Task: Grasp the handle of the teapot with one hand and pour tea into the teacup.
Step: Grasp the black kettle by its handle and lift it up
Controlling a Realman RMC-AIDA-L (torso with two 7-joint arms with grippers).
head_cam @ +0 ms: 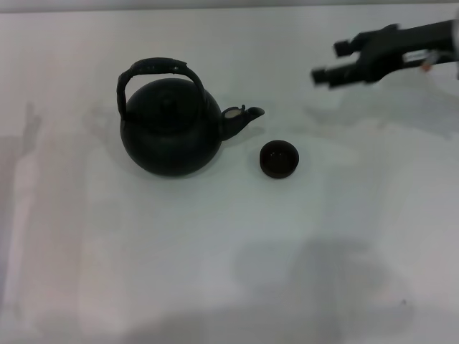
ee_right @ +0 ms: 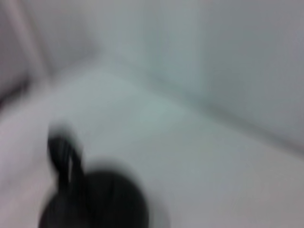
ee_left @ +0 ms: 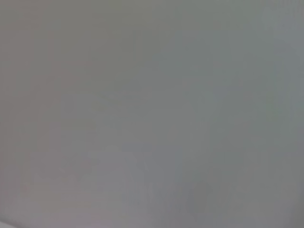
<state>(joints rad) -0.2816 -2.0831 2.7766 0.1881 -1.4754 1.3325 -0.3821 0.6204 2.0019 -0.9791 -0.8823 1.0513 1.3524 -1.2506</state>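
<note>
**Pour not yet begun**

Head view: your right gripper (head_cam: 324, 74) hung spread wide and empty near the table's (head_cam: 215, 272) far right, well apart from the teapot (head_cam: 171, 132). Pot sat left of centre, handle (head_cam: 152, 68) arching upright, spout toward the cup (head_cam: 278, 159) just beside it. Grasp and pour remained.

Left wrist: blank surface only; left gripper unseen.

Right wrist: teapot blurred, untouched.

We see a white table (head_cam: 215, 272) filling the head view. On it stands the teapot (head_cam: 171, 129), upright, its spout turned toward the right side. Just beside the spout, a little nearer to us, sits the teacup (head_cam: 278, 158), apart from the pot. In the right wrist view the teapot (ee_right: 95, 204) rests on the same table (ee_right: 199, 171).
</note>
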